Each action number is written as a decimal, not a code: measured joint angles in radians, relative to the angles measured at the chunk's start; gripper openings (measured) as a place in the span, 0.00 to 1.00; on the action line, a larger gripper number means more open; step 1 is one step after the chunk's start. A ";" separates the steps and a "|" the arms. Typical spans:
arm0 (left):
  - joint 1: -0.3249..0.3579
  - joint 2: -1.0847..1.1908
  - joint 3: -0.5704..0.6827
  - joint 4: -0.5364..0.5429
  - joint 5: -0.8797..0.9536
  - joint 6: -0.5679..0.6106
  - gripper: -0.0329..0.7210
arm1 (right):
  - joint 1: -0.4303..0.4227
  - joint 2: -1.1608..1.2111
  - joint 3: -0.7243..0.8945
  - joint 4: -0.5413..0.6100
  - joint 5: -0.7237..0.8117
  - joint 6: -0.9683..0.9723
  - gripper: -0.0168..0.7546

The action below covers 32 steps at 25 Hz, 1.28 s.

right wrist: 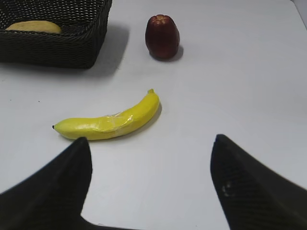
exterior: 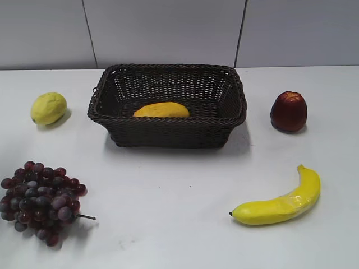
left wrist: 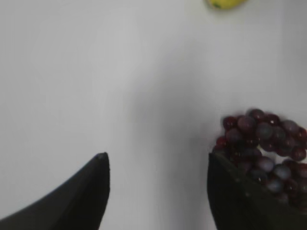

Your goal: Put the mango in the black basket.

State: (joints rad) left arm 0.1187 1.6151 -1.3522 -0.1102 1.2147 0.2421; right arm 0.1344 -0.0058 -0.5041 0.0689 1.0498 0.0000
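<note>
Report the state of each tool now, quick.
Left tool: open, holding nothing, beside the grapes.
Right tool: open, holding nothing, near the banana.

The mango (exterior: 161, 110), plump and orange-yellow with matte skin, lies on its side inside the black basket (exterior: 168, 133), left of its centre. The basket, dark woven wicker with a braided rim, stands upright at the table's far middle.

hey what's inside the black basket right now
The mango lies inside the basket, towards its front left. Nothing else shows in there, though the front wall hides the mango's underside and the near strip of the floor.
</note>
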 joint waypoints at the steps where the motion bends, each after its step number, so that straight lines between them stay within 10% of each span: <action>1: 0.000 -0.025 0.029 -0.002 0.000 -0.001 0.69 | 0.000 0.000 0.000 0.000 0.000 0.000 0.78; 32: 0.000 -1.073 0.704 -0.013 -0.047 -0.003 0.69 | 0.000 0.000 0.000 0.000 0.000 0.000 0.78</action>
State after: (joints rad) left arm 0.1187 0.5416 -0.6486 -0.1228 1.1678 0.2388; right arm 0.1344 -0.0058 -0.5041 0.0689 1.0498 0.0000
